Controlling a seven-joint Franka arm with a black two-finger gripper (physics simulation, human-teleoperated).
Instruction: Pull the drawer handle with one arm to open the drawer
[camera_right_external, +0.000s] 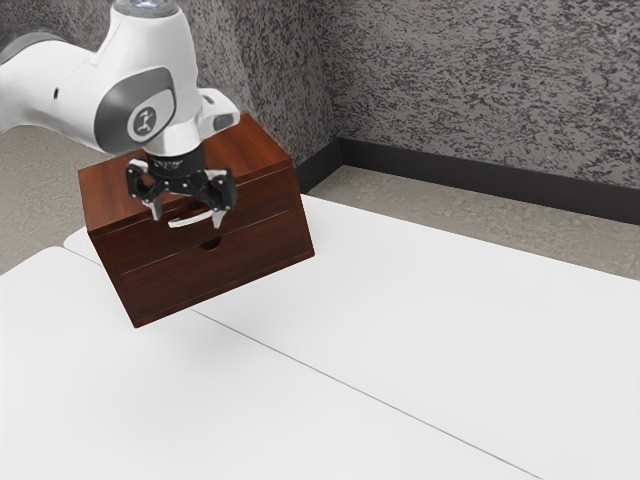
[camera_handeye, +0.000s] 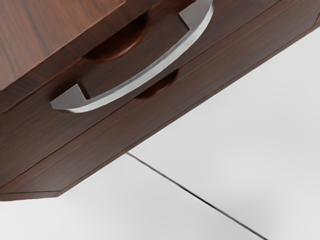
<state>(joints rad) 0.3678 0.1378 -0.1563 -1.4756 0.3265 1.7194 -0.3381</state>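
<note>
One handle: a curved silver bar (camera_right_external: 192, 219) (camera_handeye: 145, 75) sits on the upper front of a dark wooden chest (camera_right_external: 235, 255) (camera_handeye: 45, 30).
Chest: it stands on the white surface (camera_right_external: 450, 330) (camera_handeye: 250, 125) toward the exterior view's left, turned at a slant to that camera.
Drawer: its front (camera_right_external: 262, 195) (camera_handeye: 120, 62) looks flush with the chest's face, so we judge it not yet opened.
Arm: the white arm (camera_right_external: 135, 90) comes in from the exterior view's upper left and ends right at the drawer front.
Jaws: they are spread, pinching nothing. The fingers (camera_right_external: 153, 205) are not yet around the handle, and we cannot tell whether either touches the metal.
Direction: the handle lies straight ahead of the jaws, just beyond the fingertips and against the wood.
Long axis: the bar runs sideways along the drawer front. In the wrist view it crosses on a slant, so the hand seems turned somewhat off the bar's line.
Coming move: in our judgement, we move forward, close the jaws over the bar, then draw straight back from the chest's face.
Risk: a slanted grip may slide along the curve.
</note>
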